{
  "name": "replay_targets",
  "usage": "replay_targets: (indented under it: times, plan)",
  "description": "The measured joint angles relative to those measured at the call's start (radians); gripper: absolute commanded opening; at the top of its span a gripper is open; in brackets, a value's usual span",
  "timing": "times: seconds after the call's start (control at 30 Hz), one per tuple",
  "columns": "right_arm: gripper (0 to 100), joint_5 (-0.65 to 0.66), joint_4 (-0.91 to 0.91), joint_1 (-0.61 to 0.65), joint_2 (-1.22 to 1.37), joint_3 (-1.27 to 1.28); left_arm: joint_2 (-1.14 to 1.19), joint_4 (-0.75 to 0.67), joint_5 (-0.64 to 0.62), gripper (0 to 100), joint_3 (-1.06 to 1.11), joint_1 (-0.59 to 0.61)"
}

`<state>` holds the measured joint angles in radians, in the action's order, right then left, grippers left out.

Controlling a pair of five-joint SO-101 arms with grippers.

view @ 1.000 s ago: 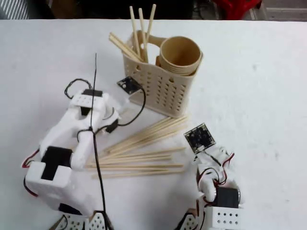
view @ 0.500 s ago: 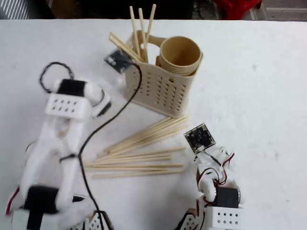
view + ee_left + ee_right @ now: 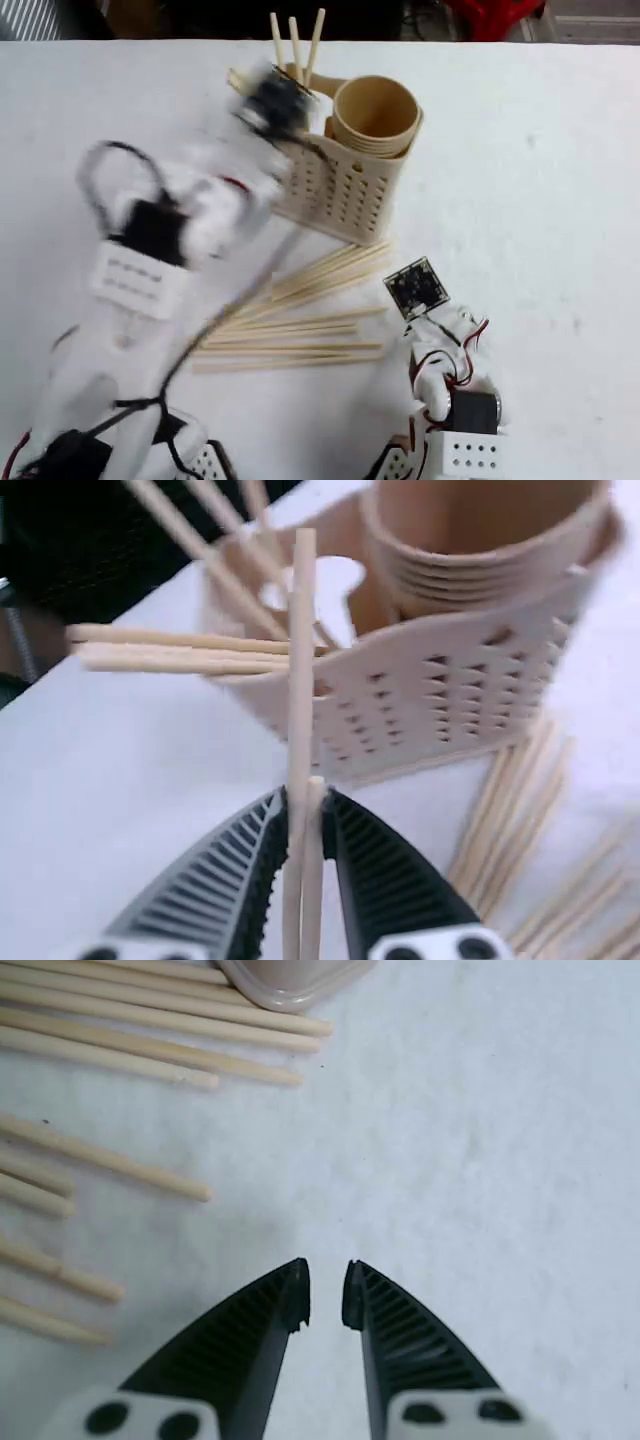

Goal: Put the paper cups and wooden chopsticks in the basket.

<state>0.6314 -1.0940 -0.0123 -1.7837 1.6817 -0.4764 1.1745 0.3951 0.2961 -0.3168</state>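
Note:
A cream perforated basket (image 3: 345,185) stands at mid table with a stack of paper cups (image 3: 375,115) and several upright wooden chopsticks (image 3: 295,45) in it. More chopsticks (image 3: 290,325) lie fanned on the table in front of it. My left arm (image 3: 180,225) is raised beside the basket's left side. The left gripper (image 3: 305,815) is shut on two chopsticks (image 3: 299,670) that point up in front of the basket (image 3: 430,695) and the cups (image 3: 480,530). My right gripper (image 3: 326,1292) hangs open over bare table, beside the loose chopsticks' ends (image 3: 150,1045).
The white table (image 3: 530,180) stretches open to the right of the basket. The right arm's base (image 3: 455,420) sits at the front edge, just right of the chopstick pile. A corner of the basket (image 3: 290,980) lies ahead of the right gripper.
My left arm has risen from the chopstick pile and swung up toward the basket's left side, carrying two chopsticks. The right arm has not moved.

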Motion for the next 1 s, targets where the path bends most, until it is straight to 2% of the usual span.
replay_targets:
  times: [0.07,0.13,0.43,0.5,0.63,1.0]
  plan:
    - [7.0,0.000,0.000,0.000,0.000,0.000,0.000,-0.048,0.044,2,0.109,-0.084]
    - [7.0,0.000,0.000,0.000,0.000,0.000,0.000,-0.103,0.074,2,0.216,-0.112]
    - [7.0,0.000,0.000,0.000,0.000,0.000,0.000,-0.333,0.109,2,0.496,-0.048]
    - [7.0,0.000,0.000,0.000,0.000,0.000,0.000,-0.344,0.152,5,0.528,-0.048]
    - [7.0,0.000,0.000,0.000,0.000,0.000,0.000,-0.345,0.229,17,0.574,-0.041]
    - [7.0,0.000,0.000,0.000,0.000,0.000,0.000,-0.247,0.348,15,0.574,0.141]
